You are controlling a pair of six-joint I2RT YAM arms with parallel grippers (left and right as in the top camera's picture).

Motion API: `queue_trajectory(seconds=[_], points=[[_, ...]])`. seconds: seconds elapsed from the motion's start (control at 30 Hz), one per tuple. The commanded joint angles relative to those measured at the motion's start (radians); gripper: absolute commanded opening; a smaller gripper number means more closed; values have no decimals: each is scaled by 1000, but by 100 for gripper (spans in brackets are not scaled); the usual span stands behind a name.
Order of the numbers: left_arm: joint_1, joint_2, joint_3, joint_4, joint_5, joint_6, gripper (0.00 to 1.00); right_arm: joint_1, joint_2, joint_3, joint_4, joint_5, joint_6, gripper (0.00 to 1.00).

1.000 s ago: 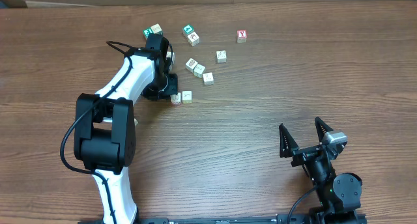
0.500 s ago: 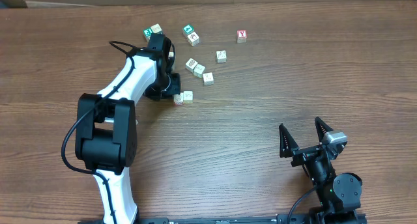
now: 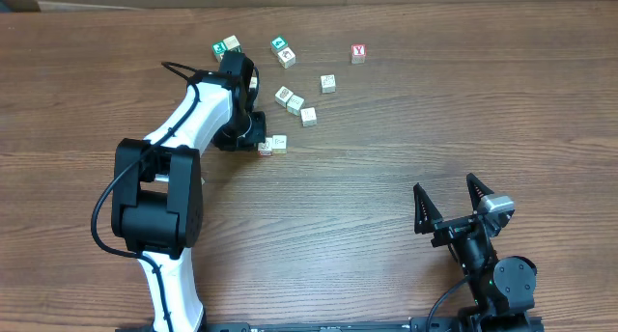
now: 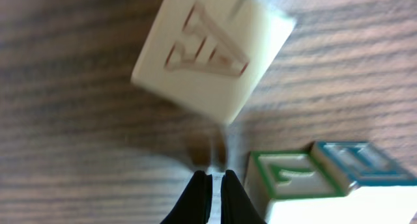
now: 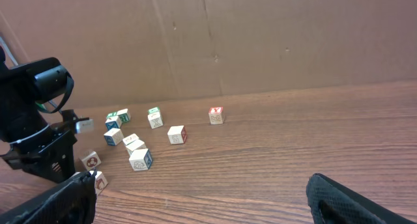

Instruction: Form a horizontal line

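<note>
My left gripper point(image 4: 215, 180) has its jaws pressed together on nothing, so it can only act as a blunt pusher. The horizontal line point(image 3: 271, 145) is so far two small pale wooden cubes with printed faces. They lie side by side, seemingly touching, on the brown wood-grain table point(image 3: 406, 120), and my fingertips sit right at that pair's left end. The pair already lies a little crooked, its right cube slightly farther from me than its left.

The push is my worry. A narrow tip that meets a face off centre will likely spin the cube rather than slide it, and the row would then skew further or split.

From my wrist, a pale wooden cube with a red-brown outlined letter point(image 4: 215, 55) lies askew and blurred just beyond my tips. Two touching cubes, one green-framed and one blue-framed, sit just beside one finger, and a sideways sweep could drag them along. I cannot tell for sure which of these cubes are the pair.

Three loose pale wooden cubes point(image 3: 295, 104) lie in a diagonal near the pair, beyond it and to its right. Spreading my jaws this close before fetching one could knock the pair.

My right gripper point(image 3: 446, 189) is spread wide and empty, well apart from the pair, so I judge it no threat.
</note>
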Motion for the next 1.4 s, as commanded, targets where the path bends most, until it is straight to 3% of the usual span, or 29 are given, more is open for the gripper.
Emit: queue_trajectory(seconds=[0.0, 0.2, 0.37, 1.37], points=[[-11, 1, -10, -44, -11, -26, 4, -3, -5, -10, 3, 7, 2, 100], [-15, 1, -11, -154, 70, -40, 4, -3, -5, -10, 3, 7, 2, 100], [-26, 2, -16, -158, 170, -50, 4, -3, -5, -10, 3, 7, 2, 100], [-105, 6, -17, -103, -11, -134, 4, -3, -5, -10, 3, 7, 2, 100]])
